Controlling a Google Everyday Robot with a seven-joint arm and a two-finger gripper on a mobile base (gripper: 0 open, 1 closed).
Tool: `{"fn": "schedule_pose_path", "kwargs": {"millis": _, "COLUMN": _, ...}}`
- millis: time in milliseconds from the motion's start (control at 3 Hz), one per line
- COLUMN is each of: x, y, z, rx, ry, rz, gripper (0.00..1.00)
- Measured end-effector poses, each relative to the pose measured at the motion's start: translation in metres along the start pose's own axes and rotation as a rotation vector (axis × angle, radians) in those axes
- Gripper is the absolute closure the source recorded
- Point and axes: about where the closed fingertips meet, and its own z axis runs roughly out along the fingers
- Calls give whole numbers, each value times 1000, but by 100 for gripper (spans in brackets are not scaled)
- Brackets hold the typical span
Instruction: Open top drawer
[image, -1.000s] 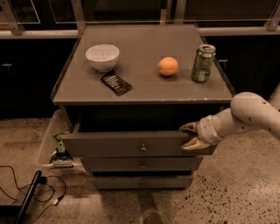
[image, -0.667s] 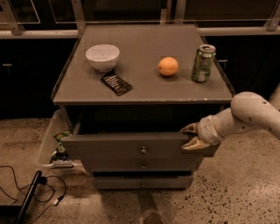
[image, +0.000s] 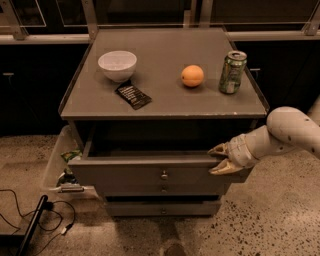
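Camera view: top drawer (image: 125, 175) partly out, gripper (image: 219, 160) at its right end.
Fingers (image: 216, 149) apart, straddling the front's rim; pull straight outward, since an off-centre hold may skew it.

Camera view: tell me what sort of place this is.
Likely an office break area: a grey cabinet holding a bowl, an orange and a soda can. The gripper is at the right end of the top drawer.

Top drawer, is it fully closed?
No, the top drawer stands pulled out from the cabinet, with the gripper at its right end.
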Motion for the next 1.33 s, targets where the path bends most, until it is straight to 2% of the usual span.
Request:
{"fn": "schedule_pose_path", "kwargs": {"millis": 333, "x": 0, "y": 0, "z": 0, "rx": 0, "ry": 0, "rz": 0, "gripper": 35}}
{"fn": "schedule_pose_path", "kwargs": {"millis": 667, "x": 3, "y": 2, "z": 2, "rx": -9, "ry": -34, "rz": 14, "gripper": 12}}
{"fn": "schedule_pose_path", "kwargs": {"millis": 1000, "x": 14, "y": 25, "z": 0, "rx": -36, "ry": -80, "rz": 53, "gripper": 14}}
{"fn": "schedule_pose_path", "kwargs": {"millis": 1333, "x": 14, "y": 28, "z": -3, "rx": -35, "ry": -84, "rz": 56, "gripper": 38}}
